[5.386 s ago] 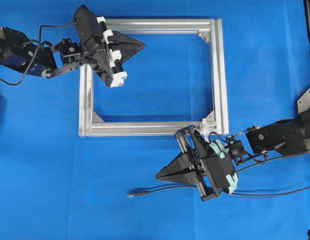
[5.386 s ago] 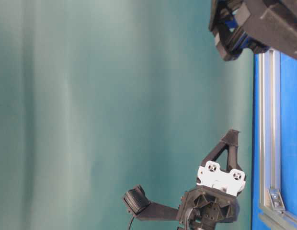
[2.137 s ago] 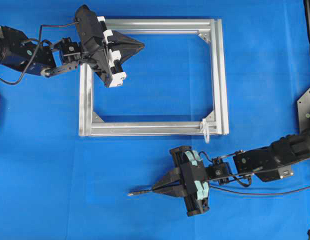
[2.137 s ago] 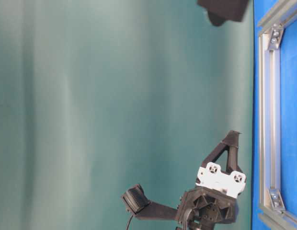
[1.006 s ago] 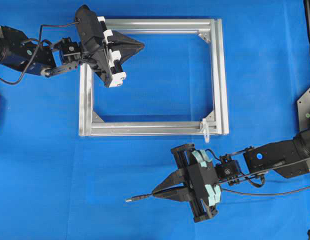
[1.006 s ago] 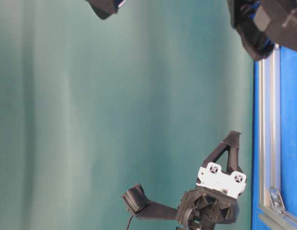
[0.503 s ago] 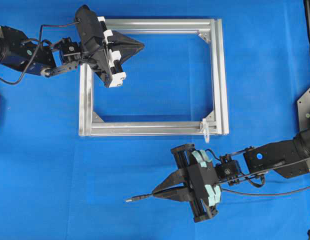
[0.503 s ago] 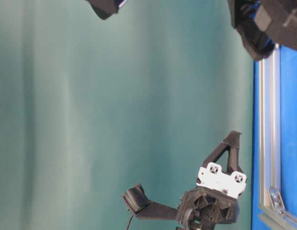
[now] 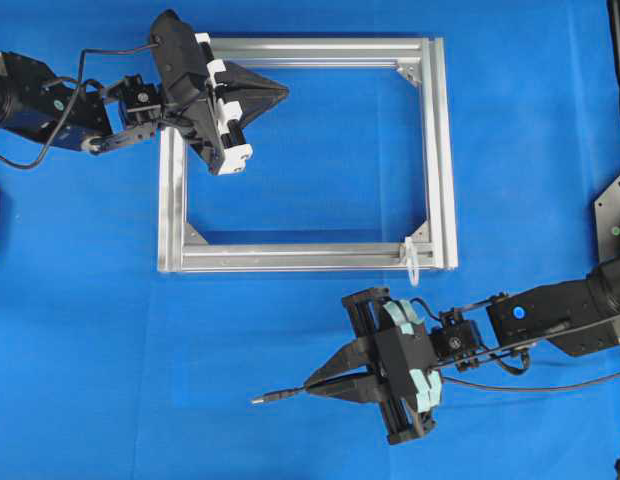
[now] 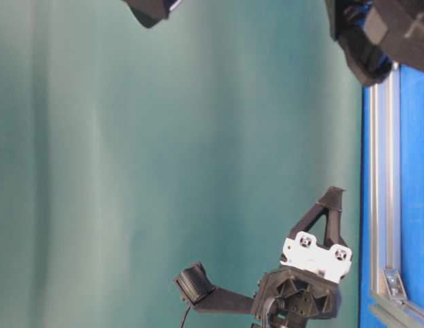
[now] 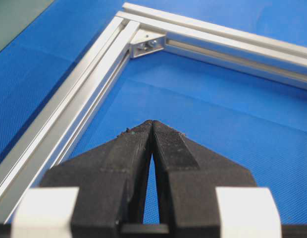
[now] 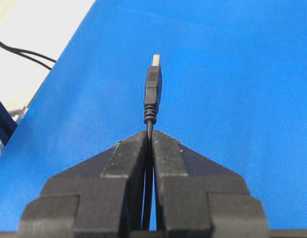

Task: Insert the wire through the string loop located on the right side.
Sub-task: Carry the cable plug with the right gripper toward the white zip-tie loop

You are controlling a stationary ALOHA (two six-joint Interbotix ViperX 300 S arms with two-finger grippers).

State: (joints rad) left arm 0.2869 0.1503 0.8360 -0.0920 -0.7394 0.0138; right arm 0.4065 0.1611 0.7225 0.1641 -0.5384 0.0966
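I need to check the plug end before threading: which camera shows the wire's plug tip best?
The right wrist view: the plug tip stands large and sharp, just past the shut right gripper. Overhead shows it only as a small dark stub. The table-level and left wrist views don't show it.

View rotated | teal backdrop [image 10: 164, 164] | silver frame [image 10: 379, 205] on blue worktop [image 10: 416, 205] at right edge | black-and-white gripper [image 10: 332, 198] at bottom, fingers together

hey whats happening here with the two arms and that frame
The right gripper is shut on the wire, plug end sticking out past its jaws, below the aluminium frame. The string loop hangs at the frame's lower right corner, not yet threaded. The left gripper sits shut and empty over the frame's upper left.
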